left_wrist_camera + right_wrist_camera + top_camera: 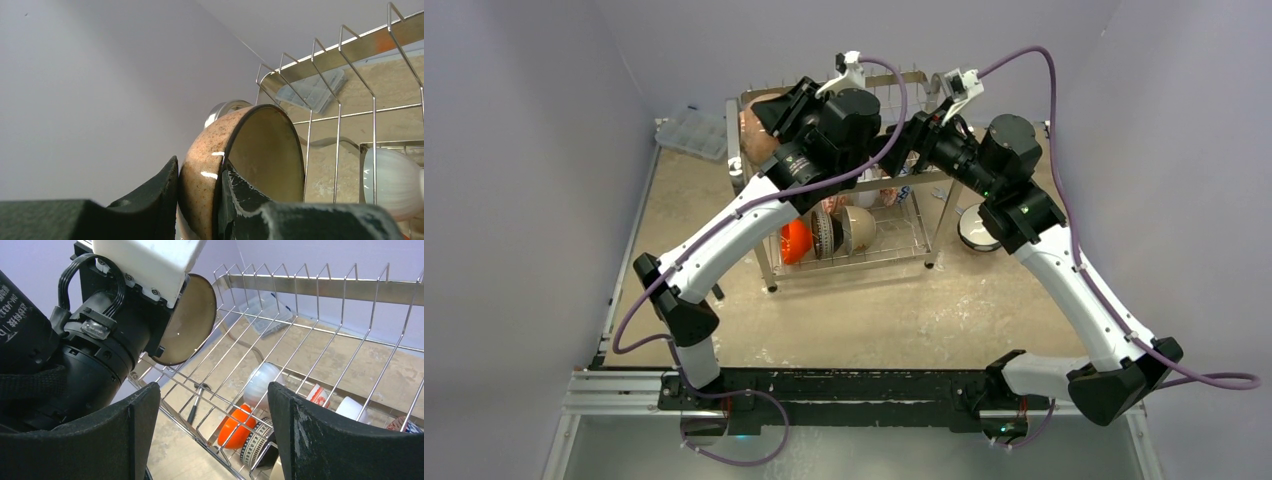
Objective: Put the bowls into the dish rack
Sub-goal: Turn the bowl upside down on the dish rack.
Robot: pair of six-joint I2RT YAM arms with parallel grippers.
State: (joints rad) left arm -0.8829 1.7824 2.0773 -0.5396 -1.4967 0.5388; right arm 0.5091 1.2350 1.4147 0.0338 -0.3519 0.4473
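My left gripper [200,170] is opening around the rim of a brown glazed bowl [240,165], on edge over the left end of the dish rack's [350,50] upper tier. The bowl also shows in the top view [756,142] and the right wrist view [192,320]. My right gripper [212,390] is open and empty above the upper tier [320,287], just right of the left wrist. In the lower tier stand an orange bowl [237,427], a patterned bowl [255,442] and a white bowl [262,382].
A white bowl with a dark outside [977,228] sits on the table right of the rack [904,255]. A clear plastic compartment box [689,132] lies at the far left. Grey walls close in the back and both sides.
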